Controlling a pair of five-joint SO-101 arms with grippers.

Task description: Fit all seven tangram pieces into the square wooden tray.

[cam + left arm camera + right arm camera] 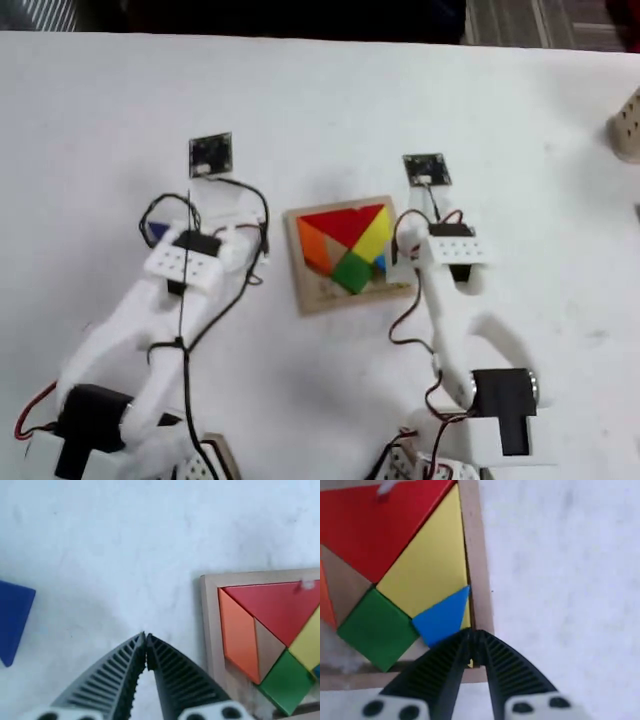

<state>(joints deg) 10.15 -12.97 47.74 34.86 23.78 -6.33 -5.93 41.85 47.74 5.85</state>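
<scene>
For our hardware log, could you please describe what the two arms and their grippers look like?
The left arm and right arm have white shells, black motor blocks and loose red and black cables. The left gripper and right gripper have dark grey, ribbed, tapering fingers on white mounts with round holes.

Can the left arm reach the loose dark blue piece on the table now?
Probably yes: the dark blue flat piece lies on bare table beside the left gripper, nothing between; jaws shut.
</scene>
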